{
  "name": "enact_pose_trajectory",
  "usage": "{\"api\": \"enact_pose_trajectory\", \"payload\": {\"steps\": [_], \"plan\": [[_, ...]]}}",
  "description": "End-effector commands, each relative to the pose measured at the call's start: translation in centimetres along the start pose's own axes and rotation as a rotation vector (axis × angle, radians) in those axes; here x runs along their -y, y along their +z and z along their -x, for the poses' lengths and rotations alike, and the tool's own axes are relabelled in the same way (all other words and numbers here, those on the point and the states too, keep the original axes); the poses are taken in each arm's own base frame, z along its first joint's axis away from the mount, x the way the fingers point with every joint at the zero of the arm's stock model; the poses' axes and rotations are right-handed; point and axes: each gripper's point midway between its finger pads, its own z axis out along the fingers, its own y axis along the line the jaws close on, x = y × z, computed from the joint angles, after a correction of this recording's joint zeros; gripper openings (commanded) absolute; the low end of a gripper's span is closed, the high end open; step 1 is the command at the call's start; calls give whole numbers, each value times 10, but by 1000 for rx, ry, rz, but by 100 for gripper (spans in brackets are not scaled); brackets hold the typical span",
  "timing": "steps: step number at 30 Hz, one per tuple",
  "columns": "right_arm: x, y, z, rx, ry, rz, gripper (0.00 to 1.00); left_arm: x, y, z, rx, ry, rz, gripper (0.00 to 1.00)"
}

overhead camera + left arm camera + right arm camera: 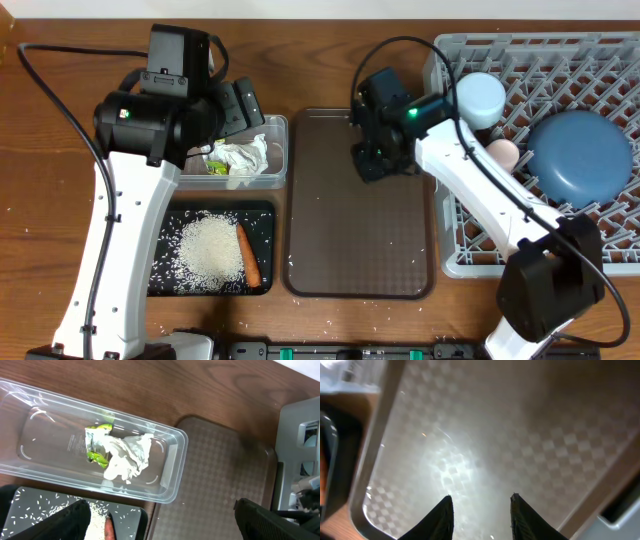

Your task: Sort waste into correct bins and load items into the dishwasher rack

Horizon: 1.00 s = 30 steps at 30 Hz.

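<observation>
Brown wooden bench (330, 60) is seen from overhead, with a few stray grains at its front edge; no more of the room is shown. At lower left a black tray (258, 215) is set, with the rice (212, 248) piled inside and the carrot (248, 255) laid at its right. Just behind it the clear tub (275, 150) is placed, with the crumpled wrapper (238, 158) inside. The left end effector (162, 507) is hung above the tub, fingers spread wide, nothing gripped or touched. At centre the brown serving tray (360, 240) is laid. The right end effector (481, 500) is poised over the tray's far part, fingers partly spread, empty; it is not touching the tray. At right the grey rack (470, 250) is loaded with a pale-blue vessel (480, 98), a pink cup (503, 153) and the dark-blue plate (580, 160).
</observation>
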Motion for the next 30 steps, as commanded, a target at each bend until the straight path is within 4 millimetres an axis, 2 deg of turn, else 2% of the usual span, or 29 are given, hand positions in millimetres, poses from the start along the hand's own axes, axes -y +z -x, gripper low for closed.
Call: {"api": "enact_pose_trajectory", "payload": {"steps": [1, 5, 6, 7, 8, 12, 30], "plan": [[2, -4, 14, 54, 25, -14, 38, -4, 0, 2, 9, 7, 20, 94], [12, -7, 30, 113, 44, -17, 41, -4, 0, 2, 9, 7, 20, 94], [16, -8, 33, 126, 50, -23, 45, -4, 0, 2, 9, 7, 20, 94], [21, -9, 37, 140, 57, -30, 61, -4, 0, 2, 9, 7, 20, 94], [25, -10, 40, 151, 64, -36, 99, -4, 0, 2, 9, 7, 20, 94], [33, -11, 41, 156, 82, -41, 99, -4, 0, 2, 9, 7, 20, 94], [32, -11, 41, 156, 80, -40, 99, -4, 0, 2, 9, 7, 20, 94]]}}
